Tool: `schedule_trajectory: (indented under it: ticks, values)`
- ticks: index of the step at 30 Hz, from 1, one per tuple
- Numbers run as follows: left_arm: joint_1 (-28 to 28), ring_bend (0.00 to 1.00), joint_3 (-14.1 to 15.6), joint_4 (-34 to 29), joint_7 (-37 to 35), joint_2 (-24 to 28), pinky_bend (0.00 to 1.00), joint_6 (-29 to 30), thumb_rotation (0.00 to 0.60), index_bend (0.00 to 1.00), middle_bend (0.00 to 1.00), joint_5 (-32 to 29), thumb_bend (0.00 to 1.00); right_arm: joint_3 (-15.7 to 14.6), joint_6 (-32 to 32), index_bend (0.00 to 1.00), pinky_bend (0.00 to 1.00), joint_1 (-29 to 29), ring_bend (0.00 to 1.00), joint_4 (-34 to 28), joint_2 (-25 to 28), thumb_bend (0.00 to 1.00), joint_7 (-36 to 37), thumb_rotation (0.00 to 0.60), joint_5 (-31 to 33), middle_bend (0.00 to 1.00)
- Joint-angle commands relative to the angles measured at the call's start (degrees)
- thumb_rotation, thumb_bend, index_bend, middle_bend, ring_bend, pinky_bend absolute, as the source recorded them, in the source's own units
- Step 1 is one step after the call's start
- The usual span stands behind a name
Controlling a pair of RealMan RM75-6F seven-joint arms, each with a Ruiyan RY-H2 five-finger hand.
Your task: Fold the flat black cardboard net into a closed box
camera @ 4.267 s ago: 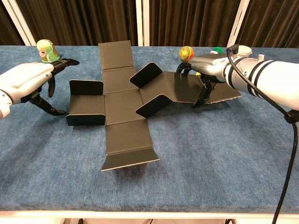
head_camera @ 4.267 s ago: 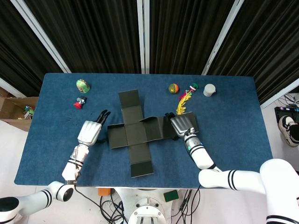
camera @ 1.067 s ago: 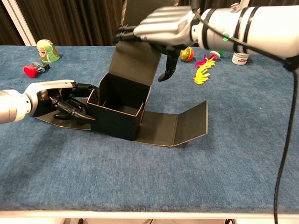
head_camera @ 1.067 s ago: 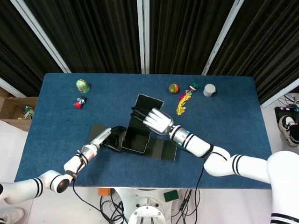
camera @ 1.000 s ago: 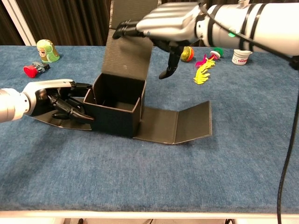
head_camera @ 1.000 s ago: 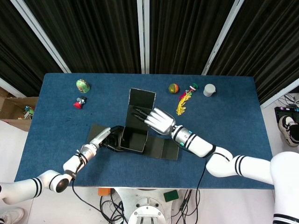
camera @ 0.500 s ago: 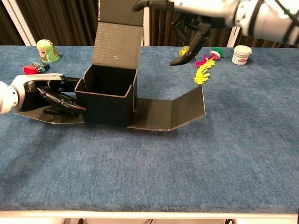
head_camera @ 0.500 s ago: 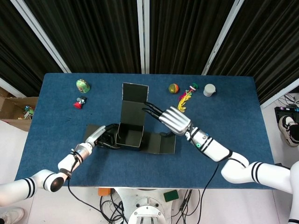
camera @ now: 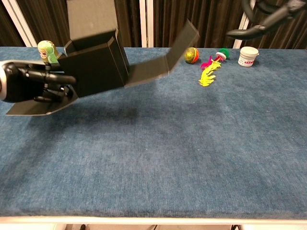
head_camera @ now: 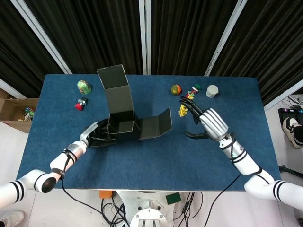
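The black cardboard box (head_camera: 121, 124) (camera: 96, 64) is partly folded: its four walls stand, a tall lid panel (head_camera: 114, 90) rises from its back, and a side panel (head_camera: 155, 126) (camera: 160, 64) juts out to the right. My left hand (head_camera: 96, 134) (camera: 31, 84) grips the box's left wall, holding it tilted and lifted off the blue table (camera: 182, 158). Another loose flap (camera: 33, 107) hangs below that hand. My right hand (head_camera: 211, 123) (camera: 268, 14) is open, fingers apart, well to the right of the box and raised above the table.
At the back left are a green doll (head_camera: 84, 86) (camera: 46, 50) and a red toy (head_camera: 80, 103). A ball (head_camera: 175, 89) (camera: 191, 55), a yellow feather (camera: 207, 75) and a white pot (head_camera: 212, 91) (camera: 247, 56) lie at the back right.
My left hand has lifted and tilted the box off the table, moving it left. My right hand let go of the lid panel and drew away to the right.
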Motion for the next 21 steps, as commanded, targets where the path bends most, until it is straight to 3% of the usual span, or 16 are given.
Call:
schedule_trajectory:
  ticks: [1,5,11,16,21]
  values:
    - [1.25,0.61,-2.0,-1.72,-8.26,2.45,0.95,-0.41,0.6,0.36,0.32,3.98,0.0,0.17,1.63,0.0,0.98,-2.08,0.66,3.43,-2.07,0.18,2.95,0.6,0.46,0.07]
    - [1.17,0.61,-2.4,-2.76,-15.5,3.3,0.95,0.13,0.6,0.36,0.32,7.34,0.0,1.39,1.52,0.0,0.98,-1.52,0.65,6.71,-5.36,0.18,2.7,0.6,0.38,0.05]
    - [-0.38,0.61,-1.58,-3.78,-27.02,4.15,0.95,1.28,0.6,0.36,0.31,12.63,0.0,5.48,4.28,0.0,0.99,1.75,0.66,13.61,-15.29,0.16,-1.53,0.6,-0.95,0.03]
    - [-2.45,0.61,0.88,-4.06,-34.53,5.2,0.95,4.0,0.6,0.36,0.31,17.98,0.0,8.68,5.61,0.0,0.99,5.98,0.66,19.98,-22.56,0.12,-3.48,0.6,-1.91,0.02]
    - [-5.19,0.61,4.74,-2.58,-37.67,5.65,0.95,6.46,0.6,0.36,0.31,22.29,0.0,10.2,5.49,0.0,0.99,9.81,0.66,23.09,-25.37,0.1,-5.2,0.6,-3.1,0.02]
